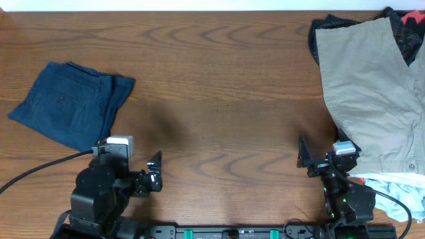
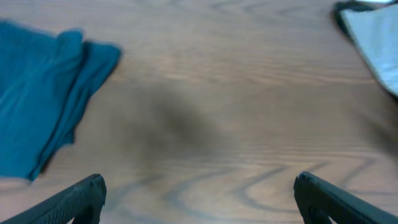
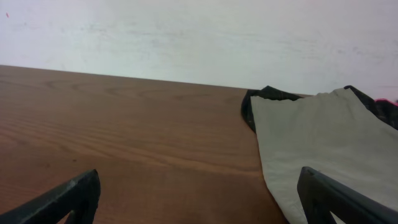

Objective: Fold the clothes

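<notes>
A folded blue garment (image 1: 70, 106) lies flat on the tabletop (image 1: 219, 99), toward its far left part, with a narrower fold along the side nearer the tabletop's middle. At the tabletop's far right corner sits a heap of unfolded clothes. Beige trousers (image 1: 372, 93) are spread on top, a dark garment (image 1: 324, 28) shows beneath their far edge, and a red-and-black piece (image 1: 410, 26) lies at the very corner. A pale blue cloth (image 1: 398, 196) is crumpled at the tabletop's near right edge. The left pincer (image 1: 155, 174) hangs over the near left of the tabletop, released, its fingers spread wide with only bare wood between them. The right pincer (image 1: 307, 160) is over the near right of the tabletop, likewise released and grasping nothing.
</notes>
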You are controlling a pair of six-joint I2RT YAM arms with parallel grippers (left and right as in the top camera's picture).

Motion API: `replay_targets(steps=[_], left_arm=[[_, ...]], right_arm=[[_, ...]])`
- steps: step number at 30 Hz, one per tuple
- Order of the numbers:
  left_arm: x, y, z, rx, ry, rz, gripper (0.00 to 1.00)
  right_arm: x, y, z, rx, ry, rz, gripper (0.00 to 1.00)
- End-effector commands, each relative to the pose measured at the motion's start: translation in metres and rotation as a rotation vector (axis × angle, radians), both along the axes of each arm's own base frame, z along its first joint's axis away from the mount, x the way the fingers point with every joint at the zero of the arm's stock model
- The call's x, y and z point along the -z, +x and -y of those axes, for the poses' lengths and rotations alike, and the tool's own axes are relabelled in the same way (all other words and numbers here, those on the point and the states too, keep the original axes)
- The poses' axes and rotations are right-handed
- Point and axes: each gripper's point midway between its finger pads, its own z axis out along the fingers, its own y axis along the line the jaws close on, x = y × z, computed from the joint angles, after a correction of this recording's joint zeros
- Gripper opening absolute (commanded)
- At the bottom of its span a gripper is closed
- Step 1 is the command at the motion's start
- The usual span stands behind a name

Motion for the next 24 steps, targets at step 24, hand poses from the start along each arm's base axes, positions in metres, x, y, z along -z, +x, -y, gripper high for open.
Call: replay_targets(steps=[24], left_arm=[[0.089, 0.05, -0.035, -0.204, -0.055, 0.375, 0.98]], right_arm=[[0.0, 0.0, -0.001, -0.003, -0.019, 0.005, 0.99]])
